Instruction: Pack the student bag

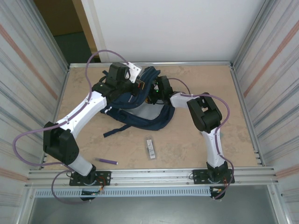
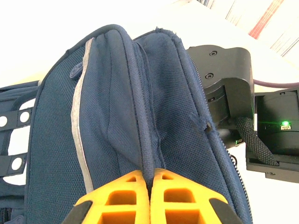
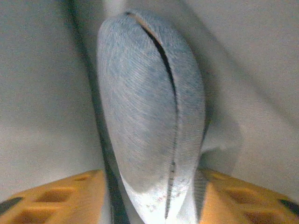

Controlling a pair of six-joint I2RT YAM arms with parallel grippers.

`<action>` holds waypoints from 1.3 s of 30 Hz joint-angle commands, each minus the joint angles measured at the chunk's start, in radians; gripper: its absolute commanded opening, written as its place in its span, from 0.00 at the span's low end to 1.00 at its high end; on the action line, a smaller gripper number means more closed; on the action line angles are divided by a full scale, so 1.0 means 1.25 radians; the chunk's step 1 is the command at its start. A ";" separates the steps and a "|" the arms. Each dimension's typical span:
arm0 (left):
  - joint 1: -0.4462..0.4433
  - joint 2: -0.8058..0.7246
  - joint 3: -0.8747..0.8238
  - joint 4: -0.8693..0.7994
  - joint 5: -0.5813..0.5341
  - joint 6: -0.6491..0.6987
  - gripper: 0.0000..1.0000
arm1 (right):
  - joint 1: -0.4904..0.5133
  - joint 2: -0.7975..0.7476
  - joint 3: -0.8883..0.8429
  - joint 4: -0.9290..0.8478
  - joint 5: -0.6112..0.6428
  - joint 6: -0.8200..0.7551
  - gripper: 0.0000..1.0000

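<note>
The student bag (image 1: 140,109), navy with a silver stripe, lies at the back middle of the table. My left gripper (image 1: 135,88) is at its top. In the left wrist view the gripper (image 2: 150,179) is shut on a raised navy seam of the bag (image 2: 107,116). My right gripper (image 1: 156,95) reaches into the bag's opening from the right. In its wrist view a grey-blue zipped pouch (image 3: 145,102) stands between the orange fingers (image 3: 70,191) of that gripper (image 3: 152,175), surrounded by pale lining. The right finger looks close against the pouch. A dark strip separates it from the left finger.
A purple pen (image 1: 108,161) lies on the table near the left arm's base. A small pale rectangular item (image 1: 150,148) lies in front of the bag. Metal walls enclose the table on the left and right. The right arm's black wrist (image 2: 229,84) sits beside the bag.
</note>
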 commanded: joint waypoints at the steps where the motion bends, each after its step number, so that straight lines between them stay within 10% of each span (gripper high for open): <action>1: -0.013 -0.036 0.060 0.086 0.048 0.021 0.00 | 0.017 0.019 0.018 0.034 -0.035 -0.013 0.45; 24: -0.011 -0.056 0.038 0.056 0.026 0.057 0.00 | 0.072 0.314 0.339 0.170 -0.026 0.106 0.15; 39: 0.003 -0.007 -0.053 0.073 -0.177 0.010 0.00 | -0.038 -0.068 -0.107 0.205 -0.074 0.004 0.27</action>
